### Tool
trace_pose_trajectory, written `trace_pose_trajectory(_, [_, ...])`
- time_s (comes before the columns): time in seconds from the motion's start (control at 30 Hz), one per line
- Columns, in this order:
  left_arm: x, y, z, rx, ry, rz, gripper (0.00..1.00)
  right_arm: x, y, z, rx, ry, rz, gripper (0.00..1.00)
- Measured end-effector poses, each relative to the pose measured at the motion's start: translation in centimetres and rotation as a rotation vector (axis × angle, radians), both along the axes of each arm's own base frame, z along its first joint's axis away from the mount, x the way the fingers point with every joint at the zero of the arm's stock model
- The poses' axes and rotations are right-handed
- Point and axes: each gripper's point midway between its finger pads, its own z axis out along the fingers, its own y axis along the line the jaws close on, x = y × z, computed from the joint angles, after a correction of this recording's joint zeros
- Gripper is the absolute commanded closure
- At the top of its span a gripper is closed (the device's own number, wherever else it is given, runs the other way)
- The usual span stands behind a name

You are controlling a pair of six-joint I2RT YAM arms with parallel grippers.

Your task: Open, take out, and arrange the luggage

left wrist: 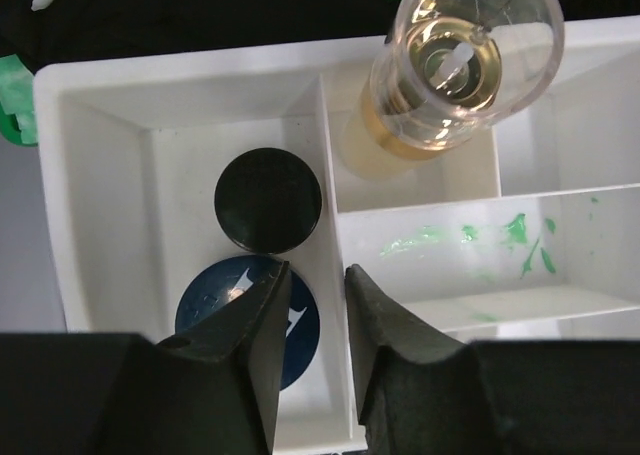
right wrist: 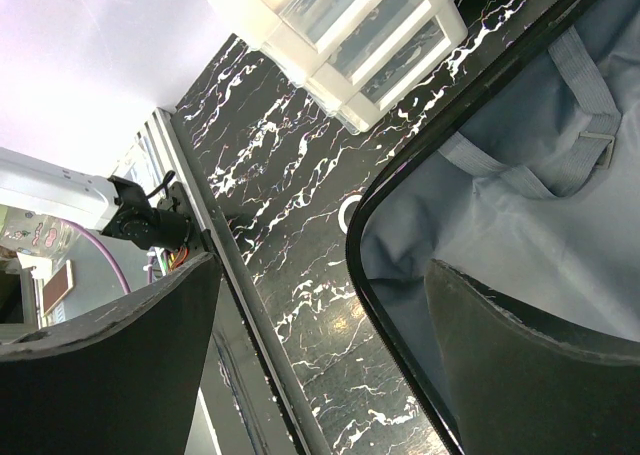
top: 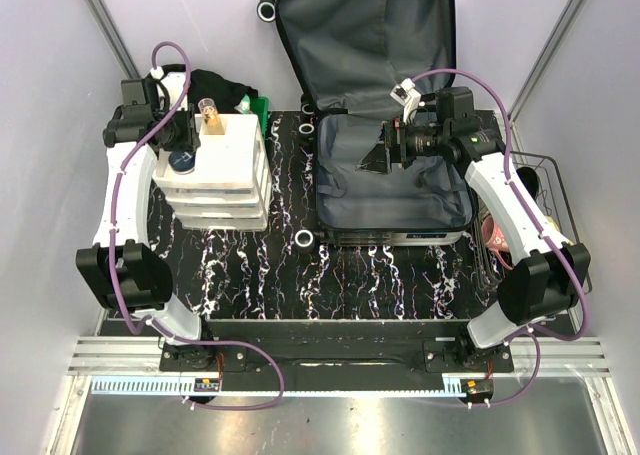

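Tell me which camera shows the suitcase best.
Top external: the whole open suitcase shows, lid propped up against the back wall. Right wrist catches only one corner of its rim and grey lining. Left wrist shows none of it.

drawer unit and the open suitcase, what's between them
Only a bare strip of black marbled table between the white drawer unit and the suitcase, apart from the suitcase's own white wheels poking out. The top external view shows it.
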Motion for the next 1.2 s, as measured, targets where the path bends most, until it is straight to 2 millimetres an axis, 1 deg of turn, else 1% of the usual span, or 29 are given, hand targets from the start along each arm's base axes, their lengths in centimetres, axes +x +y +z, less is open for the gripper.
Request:
trace_pose_trajectory(0.1, [0.5,-0.4,-0.5,-0.006,0.01,-0.008,0.8,0.0,0.0,0.0,0.0,0.0,0.0,0.07])
trace_pose_trajectory(0.23, [0.9,-0.9,-1.2,0.0,0.024,-0.01,0.87,0.0,0.0,0.0,-0.001,0.0,0.0,0.07])
trace_pose_trajectory(0.4, [0.9,-0.8,-1.5,0.009,0.035,0.018,0.89,0.1,0.0,-0.2,-0.005,0.0,0.002,0.07])
trace_pose_trajectory(0.43, [0.9,-0.7,-1.6,0.009,0.037,0.022,1.0,0.2,0.0,-0.2,-0.006,0.001,0.002,0.07])
trace_pose_trajectory(0.57, [0.6,-0.4,-1.7,0.021,0.043,0.054,1.0,0.4,0.1,-0.4,-0.008,0.006,0.003,0.07])
trace_pose_trajectory(0.7, [-0.1,0.2,-1.7,0.048,0.049,0.086,1.0,0.8,0.1,-0.5,-0.009,0.013,0.003,0.07])
trace_pose_trajectory(0.8, [-1.5,1.1,-1.7,0.078,0.061,0.121,1.0,0.9,0.1,-0.5,-0.009,0.014,0.002,0.07])
trace_pose_trajectory(0.9, [-3.5,2.4,-1.7,0.098,0.093,0.166,1.0,1.1,0.1,-0.4,-0.007,0.012,0.003,0.07])
trace_pose_trajectory(0.97, [-5.0,3.8,-1.8,0.112,0.117,0.201,1.0,1.2,0.2,-0.5,-0.007,0.016,0.003,0.08])
trace_pose_trajectory(1.07, [-6.6,5.8,-1.8,0.128,0.141,0.241,1.0,1.4,0.3,-0.6,-0.005,0.023,0.008,0.08])
trace_pose_trajectory(1.2, [-7.8,8.8,-1.8,0.16,0.157,0.264,1.0,1.8,0.4,-1.1,-0.007,0.037,0.01,0.08])
